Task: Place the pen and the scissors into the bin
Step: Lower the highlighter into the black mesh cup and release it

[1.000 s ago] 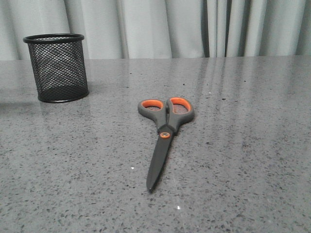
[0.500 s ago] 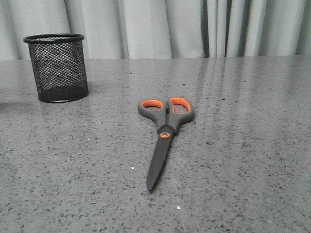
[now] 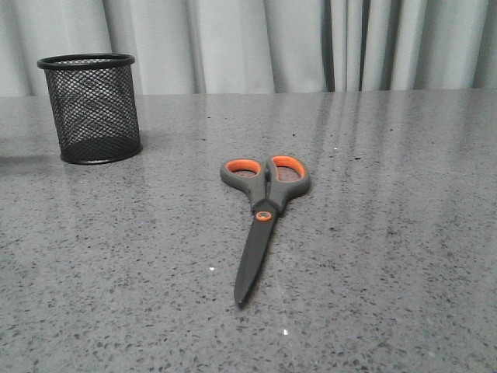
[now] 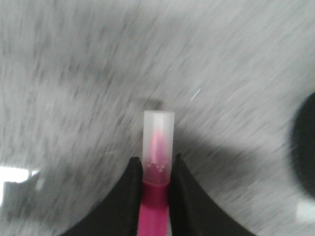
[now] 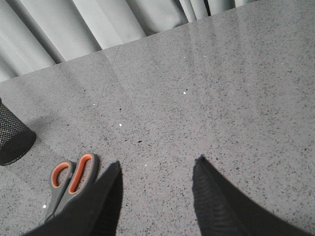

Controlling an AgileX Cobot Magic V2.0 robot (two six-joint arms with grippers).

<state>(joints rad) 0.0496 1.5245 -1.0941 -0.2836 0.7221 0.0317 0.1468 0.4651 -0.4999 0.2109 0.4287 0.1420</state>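
The dark grey scissors (image 3: 262, 208) with orange-lined loops lie shut on the table's middle, blades toward the front; they also show in the right wrist view (image 5: 69, 182). The black mesh bin (image 3: 92, 107) stands upright at the back left, and its base shows in the right wrist view (image 5: 12, 138). My left gripper (image 4: 156, 162) is shut on the pink pen (image 4: 157, 162), whose pale translucent cap sticks out past the fingertips over the blurred table. My right gripper (image 5: 156, 167) is open and empty, above the table just right of the scissors' loops. Neither gripper shows in the front view.
The grey speckled table (image 3: 388, 233) runs back to pale grey curtains (image 3: 272, 43). A dark blurred shape (image 4: 302, 142) sits at the edge of the left wrist view.
The front view shows no movement; scissors and bin stay in place. A faint shadow at the far left edge has shifted slightly.
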